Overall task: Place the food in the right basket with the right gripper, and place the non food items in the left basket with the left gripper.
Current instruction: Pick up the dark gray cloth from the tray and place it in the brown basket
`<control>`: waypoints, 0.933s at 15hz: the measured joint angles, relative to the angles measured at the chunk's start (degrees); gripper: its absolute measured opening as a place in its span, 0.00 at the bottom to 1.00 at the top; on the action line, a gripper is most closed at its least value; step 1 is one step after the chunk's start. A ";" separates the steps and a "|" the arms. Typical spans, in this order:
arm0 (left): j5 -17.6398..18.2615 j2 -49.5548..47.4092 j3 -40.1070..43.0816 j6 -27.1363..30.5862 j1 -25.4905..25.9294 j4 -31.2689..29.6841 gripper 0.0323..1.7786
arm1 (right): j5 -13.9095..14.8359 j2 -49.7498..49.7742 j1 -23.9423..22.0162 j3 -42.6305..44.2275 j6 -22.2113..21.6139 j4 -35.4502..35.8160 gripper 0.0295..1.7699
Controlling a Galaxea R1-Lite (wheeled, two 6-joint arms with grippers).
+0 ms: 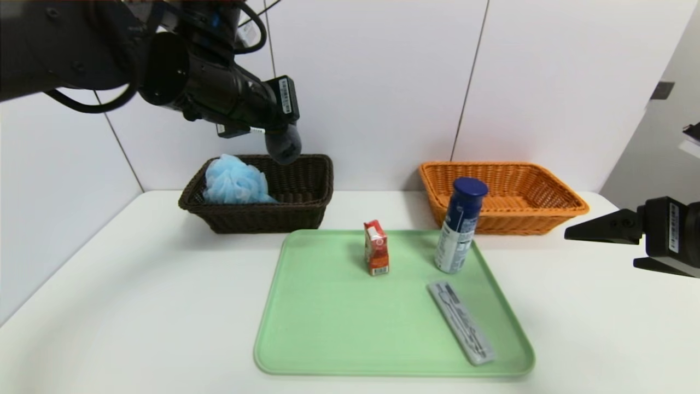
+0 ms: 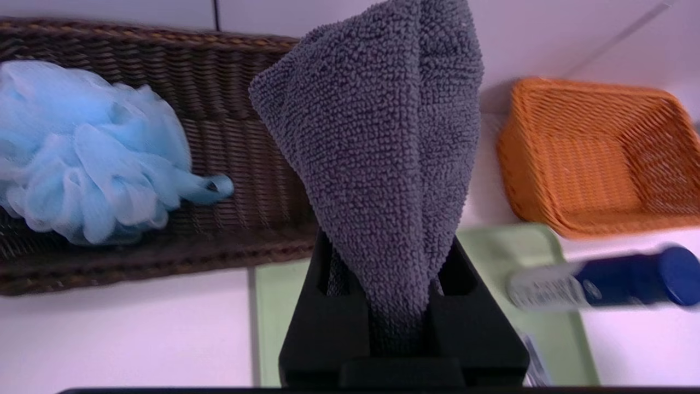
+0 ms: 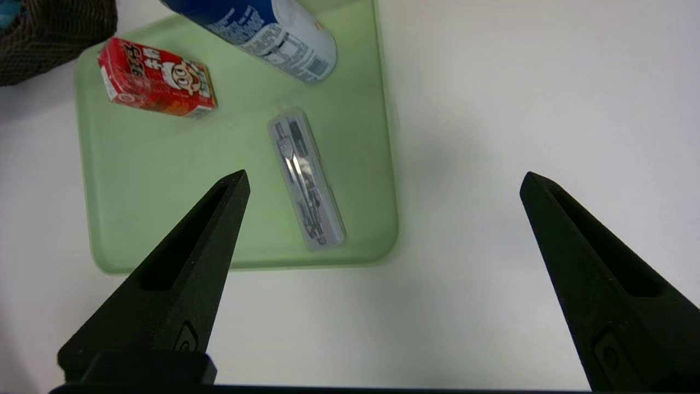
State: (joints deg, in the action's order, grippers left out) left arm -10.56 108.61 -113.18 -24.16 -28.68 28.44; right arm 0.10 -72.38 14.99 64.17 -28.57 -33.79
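White table [image 1: 164, 306] before pale panelled wall [image 1: 377, 82]

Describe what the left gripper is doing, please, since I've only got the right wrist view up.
Observer: The left gripper is shut on a gray cloth, held over the dark basket.
Operator: I see a bit of blue in that basket's corner. What is it?
Observer: It's a puffy light blue bath sponge, lying in the left part of the basket.
Operator: My right gripper hangs wide open, holding nothing. Where is the other basket?
Observer: The orange basket stands behind the tray's right side, beyond the blue and white can.
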 joint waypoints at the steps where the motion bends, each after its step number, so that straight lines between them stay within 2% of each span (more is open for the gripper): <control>1: 0.04 2.04 0.00 0.05 1.54 -1.18 0.13 | 0.00 -0.06 0.00 -0.32 0.07 1.57 0.97; 8: 0.15 14.49 -0.02 1.97 7.39 -9.92 0.13 | -0.07 0.07 -0.01 -2.13 0.46 2.43 0.97; 14: 0.85 20.36 -0.05 2.43 9.92 -11.85 0.13 | -0.10 0.52 0.00 -2.11 0.44 2.40 0.97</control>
State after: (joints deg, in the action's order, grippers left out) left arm -9.70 128.96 -113.23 -21.74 -18.76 16.59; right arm 0.00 -71.85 14.99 62.06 -28.14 -31.39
